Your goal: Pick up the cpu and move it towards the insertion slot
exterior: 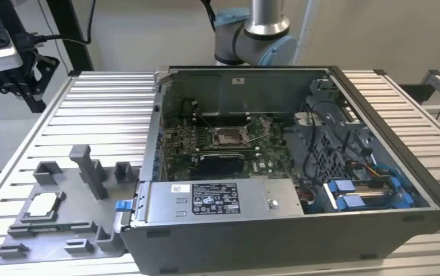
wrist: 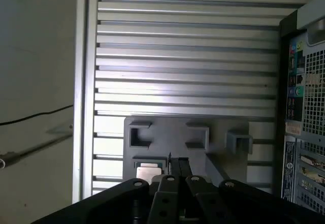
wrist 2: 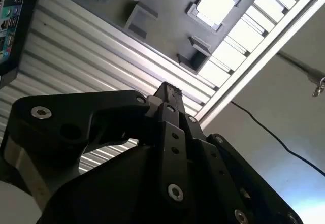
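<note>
Spanning the scene, the slatted metal table (exterior: pixel 105 109) carries an open computer case (exterior: pixel 281 230). A grey plastic tray (exterior: pixel 74 213) lies just beside the case, on the exterior view's left. The end effector (wrist: pixel 177 162) hangs above the table, clear of the tray. In both wrist views its black fingers are pressed together with nothing between them. Inside the case, the insertion slot (exterior: pixel 228 136) sits on the green circuit board, a silver frame around a brownish centre. The cpu (wrist: pixel 147 172) lies flat in a square pocket of the tray, silvery face up. It is untouched, below and beyond the fingertips and well apart from the slot.
</note>
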Available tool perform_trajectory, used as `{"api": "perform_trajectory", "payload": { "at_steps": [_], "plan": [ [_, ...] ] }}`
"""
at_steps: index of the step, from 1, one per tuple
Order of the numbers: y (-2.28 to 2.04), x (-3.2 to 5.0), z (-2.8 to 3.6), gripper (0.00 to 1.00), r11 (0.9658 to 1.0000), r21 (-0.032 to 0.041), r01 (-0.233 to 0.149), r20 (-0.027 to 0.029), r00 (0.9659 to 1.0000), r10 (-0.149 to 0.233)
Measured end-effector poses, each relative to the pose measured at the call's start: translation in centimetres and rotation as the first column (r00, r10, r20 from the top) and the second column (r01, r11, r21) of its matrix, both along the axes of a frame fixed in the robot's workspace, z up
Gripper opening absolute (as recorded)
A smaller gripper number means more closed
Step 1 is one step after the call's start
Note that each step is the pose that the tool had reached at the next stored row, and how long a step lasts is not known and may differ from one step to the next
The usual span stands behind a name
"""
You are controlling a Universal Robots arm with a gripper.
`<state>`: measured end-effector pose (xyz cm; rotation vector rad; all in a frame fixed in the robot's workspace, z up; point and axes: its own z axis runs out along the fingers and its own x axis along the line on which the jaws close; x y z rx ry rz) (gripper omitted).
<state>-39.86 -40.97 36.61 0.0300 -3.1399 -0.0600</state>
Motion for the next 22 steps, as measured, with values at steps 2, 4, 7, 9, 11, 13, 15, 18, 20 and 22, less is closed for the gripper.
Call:
{"api": "perform_trajectory", "payload": {
  "at_steps": [2,4,7,9,11,13,15,18,20,22],
  "plan": [
    [-0.03,-0.05,0.01,0.0,1.0,-0.0001,0.0,-0.0002,1.0,0.0],
    [-0.13,-0.21,0.0,0.0,1.0,0.0001,0.0,0.0001,1.0,0.0],
    [-0.51,-0.45,-0.01,0.0,1.0,0.0001,0.0,0.0001,1.0,0.0],
    [-0.93,-0.55,-0.01,0.0,1.0,0.0,0.0,0.0,1.0,0.0],
    [-1.42,-0.63,-0.02,0.0,1.0,0.0001,0.0,0.0001,1.0,0.0],
    [-1.95,-0.71,-0.03,0.0,1.0,0.0,0.0,0.0,1.0,0.0],
    [-2.51,-0.77,-0.05,0.0,1.0,0.0,0.0,0.0,1.0,0.0],
    [-3.5,-0.85,-0.08,0.0,1.0,0.0001,0.0,0.0001,1.0,0.0],
    [-4.19,-0.89,-0.09,0.0,1.0,0.0,0.0,0.0,1.0,0.0],
    [-4.77,-0.98,-0.13,0.0,1.0,0.0,0.0,0.0001,1.0,0.0]
  ]
}}
